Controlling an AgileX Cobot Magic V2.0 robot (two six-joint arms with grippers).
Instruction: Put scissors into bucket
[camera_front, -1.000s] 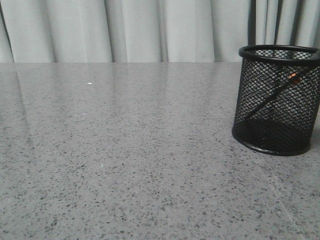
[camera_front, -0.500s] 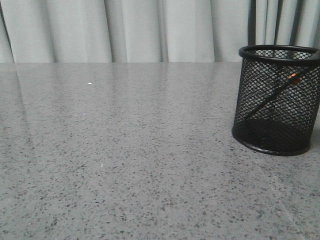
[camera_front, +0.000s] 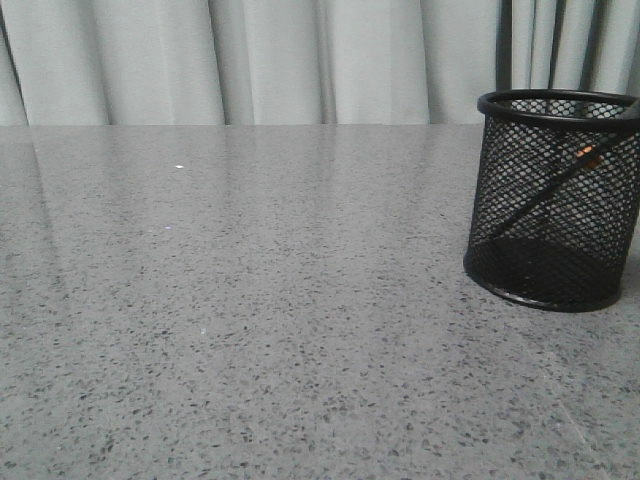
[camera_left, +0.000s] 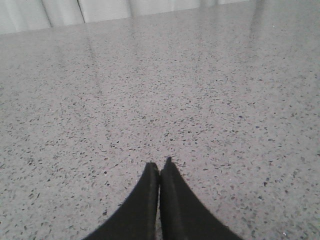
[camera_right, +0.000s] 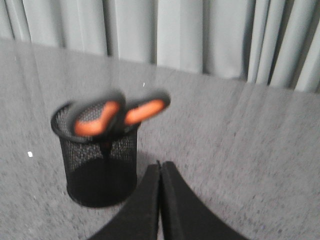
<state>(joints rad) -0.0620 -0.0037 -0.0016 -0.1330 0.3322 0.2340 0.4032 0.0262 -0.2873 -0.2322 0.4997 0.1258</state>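
The bucket (camera_front: 556, 200) is a black wire-mesh cylinder with a solid rim and a solid base, its walls open enough to see through, and it stands upright on a grey speckled stone-look table (camera_front: 250, 330) with a faint sheen; pale pleated curtains (camera_front: 260, 60) hang behind. The scissors (camera_right: 117, 114) rest inside the bucket, slim dark blades slanting down through the mesh and the two looped handles, orange edged in black, leaning out over the rim (blurred in the right wrist view). The right gripper (camera_right: 160, 167) has its dark tapered fingers pressed together with nothing between them, hanging above the table just beside the bucket, clear of it and of the handles. The left gripper (camera_left: 159, 167) is likewise clenched on nothing, fingertips meeting, low over bare tabletop, with the bucket nowhere near it.
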